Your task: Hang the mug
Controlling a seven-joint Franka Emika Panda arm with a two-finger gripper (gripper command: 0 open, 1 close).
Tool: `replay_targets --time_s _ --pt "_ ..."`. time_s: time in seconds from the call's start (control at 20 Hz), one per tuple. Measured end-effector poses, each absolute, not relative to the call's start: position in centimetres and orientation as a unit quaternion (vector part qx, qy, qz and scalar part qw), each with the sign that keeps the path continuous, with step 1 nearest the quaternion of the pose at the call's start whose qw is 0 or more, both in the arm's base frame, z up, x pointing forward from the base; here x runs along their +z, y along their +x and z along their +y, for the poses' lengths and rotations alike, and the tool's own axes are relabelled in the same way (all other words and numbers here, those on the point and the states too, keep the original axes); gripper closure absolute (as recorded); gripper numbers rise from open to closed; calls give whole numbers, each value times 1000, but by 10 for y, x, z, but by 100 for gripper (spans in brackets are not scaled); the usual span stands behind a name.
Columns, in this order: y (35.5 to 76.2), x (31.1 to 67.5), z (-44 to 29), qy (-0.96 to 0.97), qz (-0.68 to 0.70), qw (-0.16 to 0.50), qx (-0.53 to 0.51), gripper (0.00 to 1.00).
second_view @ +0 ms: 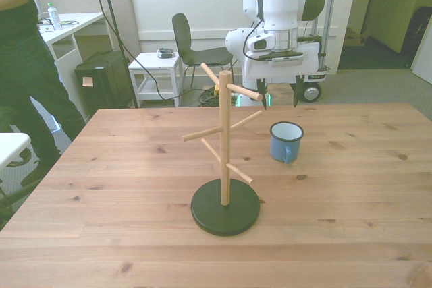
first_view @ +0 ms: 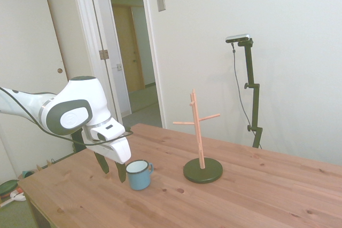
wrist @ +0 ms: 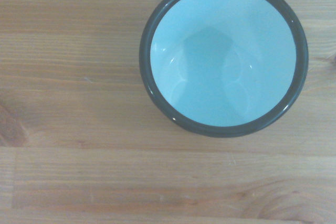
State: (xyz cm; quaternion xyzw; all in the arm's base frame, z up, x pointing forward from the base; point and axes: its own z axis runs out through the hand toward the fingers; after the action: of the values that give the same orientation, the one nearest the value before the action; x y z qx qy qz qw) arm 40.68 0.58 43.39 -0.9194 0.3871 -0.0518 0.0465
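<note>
Blue mug (first_view: pixel 140 175) stood upright on wooden counter (first_view: pixel 256 196), near peg stand (first_view: pixel 200 137); claw (first_view: pixel 111 170) held open beside mug, empty.

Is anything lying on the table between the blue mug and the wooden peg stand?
No. In the front view, only bare table separates the mug and the stand.

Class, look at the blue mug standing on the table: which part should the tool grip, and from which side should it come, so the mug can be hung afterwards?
Probably the rim wall, from above. The mug stands upright, mouth open upward, with nothing inside. One finger inside, one outside, on the wall away from the handle, would leave the loop free for a peg of the wooden stand. The tool is open.
</note>
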Motion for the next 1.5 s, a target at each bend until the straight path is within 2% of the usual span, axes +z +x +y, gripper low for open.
replay_targets --time_s 0.2,0.45,0.55,1.5 --pt "410 440 4 -917 391 49 -55 0" --pt "441 488 6 -907 412 55 -73 0" --pt "461 497 8 -903 419 56 -70 0" --pt "533 414 66 -904 424 34 -42 0"
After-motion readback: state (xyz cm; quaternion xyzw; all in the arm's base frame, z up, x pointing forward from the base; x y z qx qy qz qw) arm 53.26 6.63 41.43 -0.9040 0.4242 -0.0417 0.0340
